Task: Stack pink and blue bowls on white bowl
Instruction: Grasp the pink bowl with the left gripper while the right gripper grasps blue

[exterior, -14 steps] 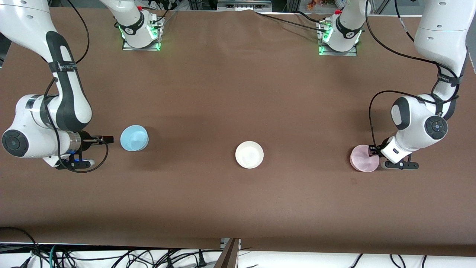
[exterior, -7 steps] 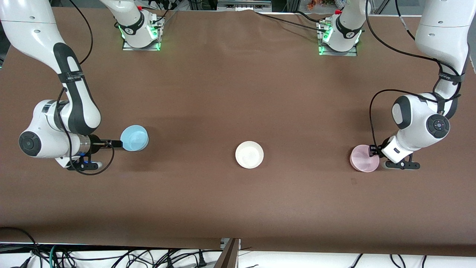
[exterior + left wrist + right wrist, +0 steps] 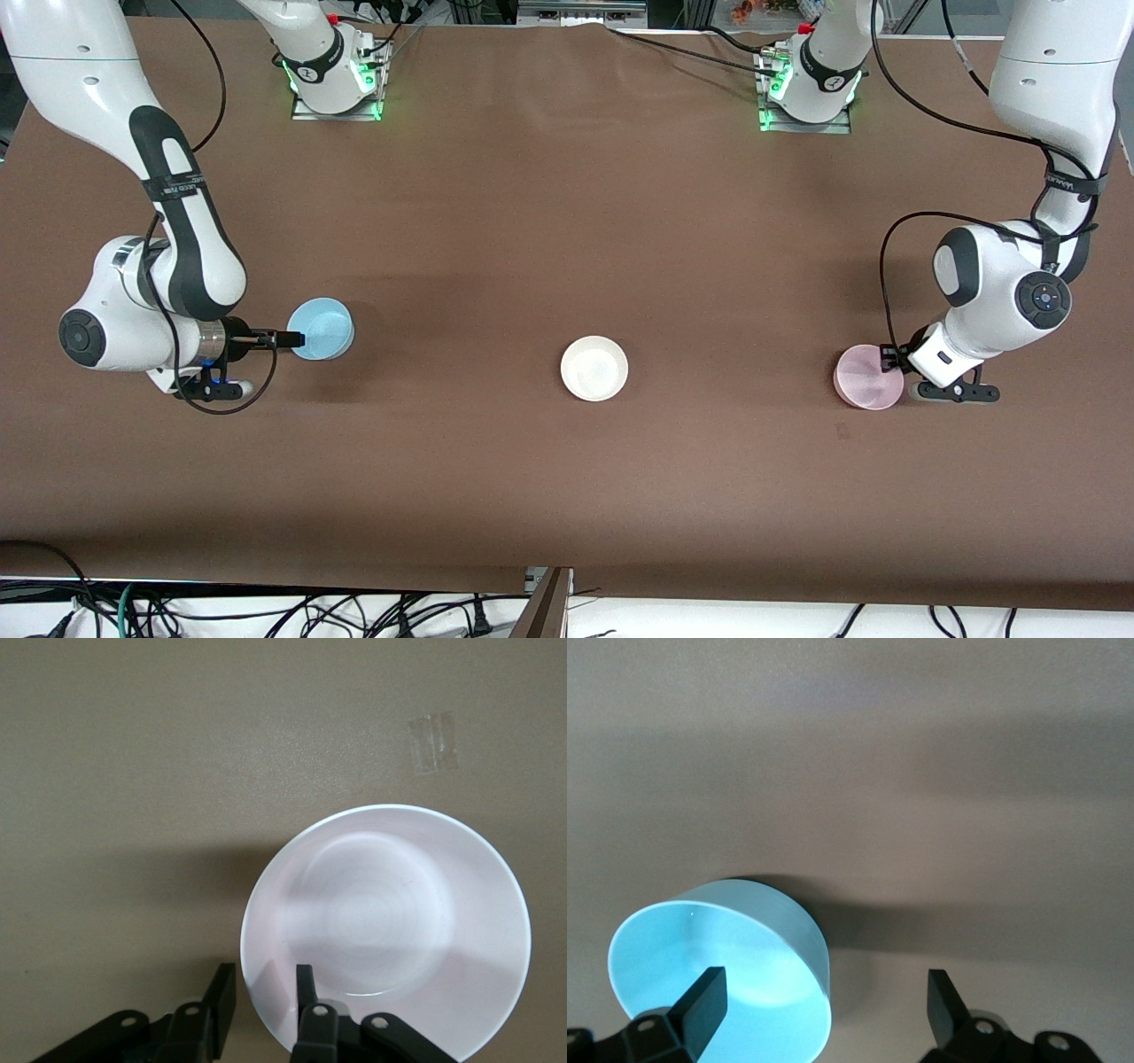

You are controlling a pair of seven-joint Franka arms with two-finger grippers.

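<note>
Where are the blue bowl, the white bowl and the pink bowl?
blue bowl (image 3: 322,328): front view, inside bottom.
white bowl (image 3: 594,368): front view, inside bottom.
pink bowl (image 3: 390,921): left wrist view, inside bottom.

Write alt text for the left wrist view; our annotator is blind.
The left claw straddles the rim of a pale pink round plastic bowl, one finger inside, one outside, not yet closed. The bowl sits upright on a brown table; a scrap of clear tape lies nearby.

smooth glossy bowls (image 3: 594,368), matt brown tabletop (image 3: 567,221)

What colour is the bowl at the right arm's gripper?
Light sky blue bowl; it shows best in the right wrist view.
</note>
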